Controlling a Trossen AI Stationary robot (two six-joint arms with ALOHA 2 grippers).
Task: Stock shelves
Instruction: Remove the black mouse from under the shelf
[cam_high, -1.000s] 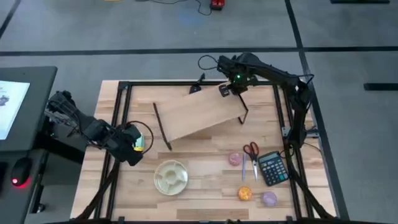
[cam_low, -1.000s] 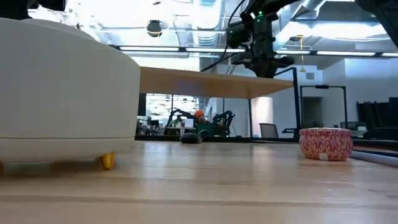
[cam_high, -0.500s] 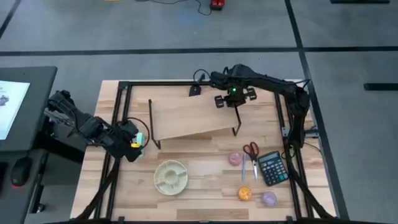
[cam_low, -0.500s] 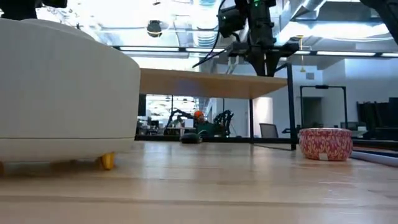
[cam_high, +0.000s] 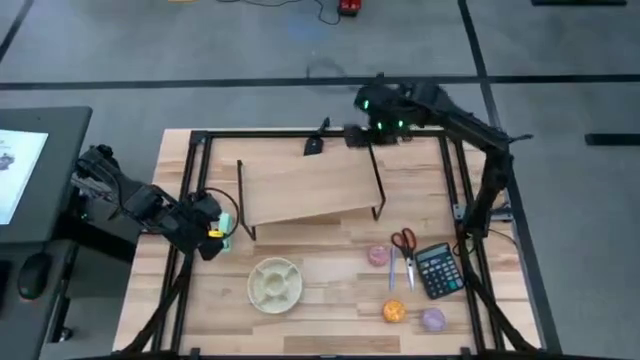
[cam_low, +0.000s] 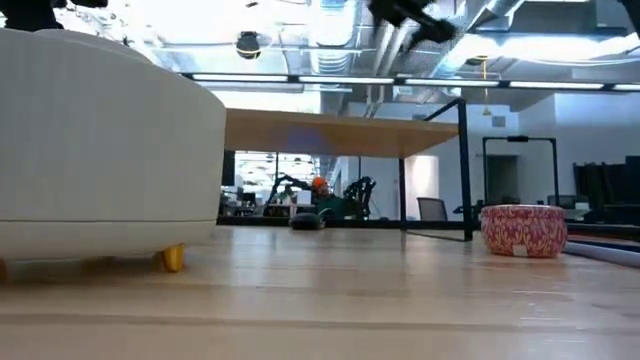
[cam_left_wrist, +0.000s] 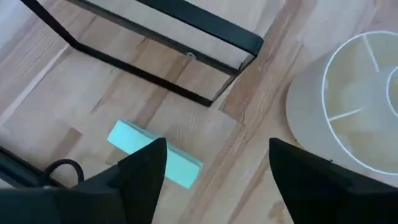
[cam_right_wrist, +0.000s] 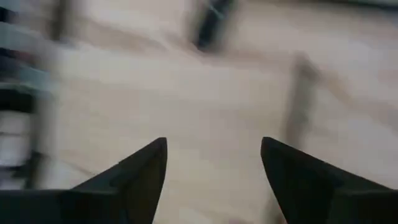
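The shelves (cam_high: 310, 190) are one low riser with a light-wood plank top, standing on thin black legs (cam_low: 465, 170) in the middle of the table. My right gripper (cam_high: 358, 133) hangs open above the riser's far right corner, clear of it; its wrist view, blurred, shows nothing between the fingers (cam_right_wrist: 214, 168). My left gripper (cam_high: 213, 230) stands open low at the table's left side. A mint-green block (cam_left_wrist: 155, 155) lies flat on the table under its fingers (cam_left_wrist: 214, 180). Whether a finger touches the block, I cannot tell.
A round white divided dish (cam_high: 275, 283) sits near the front, left of centre. Front right lie red-handled scissors (cam_high: 404, 250), a calculator (cam_high: 437, 270), a pink roll (cam_high: 378, 256), an orange thing (cam_high: 394, 311) and a purple one (cam_high: 432, 319). Black frame rails (cam_high: 190, 200) run along the table's sides.
My right gripper has swung the riser's right end toward the table's left and near edges, turning it less skewed, and set it on its legs. It has then opened, let go and risen toward the far edge. The riser stays standing.
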